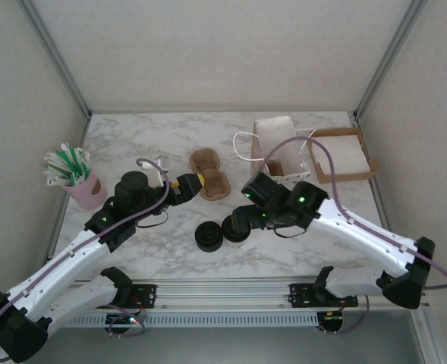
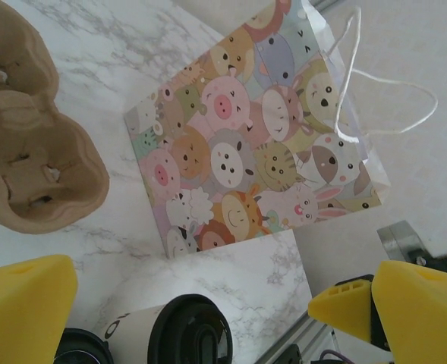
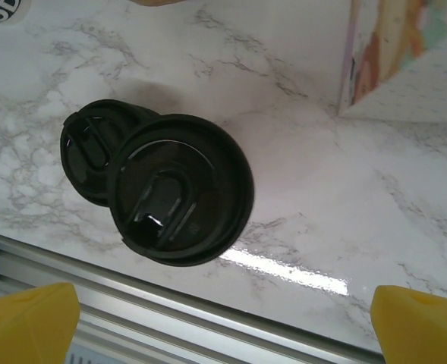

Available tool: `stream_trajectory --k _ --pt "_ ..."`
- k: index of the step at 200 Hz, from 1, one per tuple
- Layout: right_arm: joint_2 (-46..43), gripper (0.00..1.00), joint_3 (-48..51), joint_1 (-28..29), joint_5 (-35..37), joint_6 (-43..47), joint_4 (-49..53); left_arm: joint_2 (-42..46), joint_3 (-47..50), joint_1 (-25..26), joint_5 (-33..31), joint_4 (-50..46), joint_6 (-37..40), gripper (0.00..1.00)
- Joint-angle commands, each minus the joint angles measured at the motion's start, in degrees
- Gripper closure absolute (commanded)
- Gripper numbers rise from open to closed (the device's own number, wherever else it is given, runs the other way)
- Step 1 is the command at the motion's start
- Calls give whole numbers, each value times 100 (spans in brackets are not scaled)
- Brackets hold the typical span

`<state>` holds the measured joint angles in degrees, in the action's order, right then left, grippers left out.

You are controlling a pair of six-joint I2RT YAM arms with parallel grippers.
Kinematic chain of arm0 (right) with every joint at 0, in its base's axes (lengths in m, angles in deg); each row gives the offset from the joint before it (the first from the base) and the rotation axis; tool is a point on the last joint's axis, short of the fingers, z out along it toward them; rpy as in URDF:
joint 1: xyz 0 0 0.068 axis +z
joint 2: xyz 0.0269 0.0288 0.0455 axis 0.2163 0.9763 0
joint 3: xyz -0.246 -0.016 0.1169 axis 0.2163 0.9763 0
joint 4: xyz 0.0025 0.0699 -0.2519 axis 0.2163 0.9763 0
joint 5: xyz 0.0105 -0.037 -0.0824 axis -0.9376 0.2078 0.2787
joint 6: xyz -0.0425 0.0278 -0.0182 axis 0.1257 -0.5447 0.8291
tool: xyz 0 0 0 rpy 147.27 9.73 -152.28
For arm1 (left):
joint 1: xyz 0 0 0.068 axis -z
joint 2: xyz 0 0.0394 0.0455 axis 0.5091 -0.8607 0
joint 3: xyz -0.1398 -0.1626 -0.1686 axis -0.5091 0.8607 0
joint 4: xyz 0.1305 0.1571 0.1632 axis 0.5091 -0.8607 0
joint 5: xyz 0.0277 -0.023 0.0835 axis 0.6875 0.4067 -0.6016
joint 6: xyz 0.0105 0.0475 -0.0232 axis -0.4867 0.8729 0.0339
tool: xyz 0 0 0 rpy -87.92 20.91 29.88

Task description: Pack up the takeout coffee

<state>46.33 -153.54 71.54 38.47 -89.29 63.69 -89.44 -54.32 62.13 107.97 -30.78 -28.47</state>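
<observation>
Both arms stretch forward from their bases and bend inward at the elbow, wrists turned toward each other. The left end effector (image 1: 193, 180) points to the right, roughly level, its yellow fingers (image 2: 22, 307) spread wide — the right end effector (image 3: 223, 322) tips downward and leftward, its fingers just as wide apart

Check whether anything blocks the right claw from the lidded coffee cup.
Nothing visible does. The open right claw hangs above the small paper cup with the round black plastic lid, with only air between them. A low black pile of lids sits tight beside the cup and may crowd one finger.
</observation>
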Motion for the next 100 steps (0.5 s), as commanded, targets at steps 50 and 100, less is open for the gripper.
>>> stream_trajectory --k 50,100 --pt "1373 7 -1155 519 813 -776 653 196 236 -215 305 -34 158 0" --pt "1866 9 -1267 557 681 -990 508 323 332 -335 371 -88 237 0"
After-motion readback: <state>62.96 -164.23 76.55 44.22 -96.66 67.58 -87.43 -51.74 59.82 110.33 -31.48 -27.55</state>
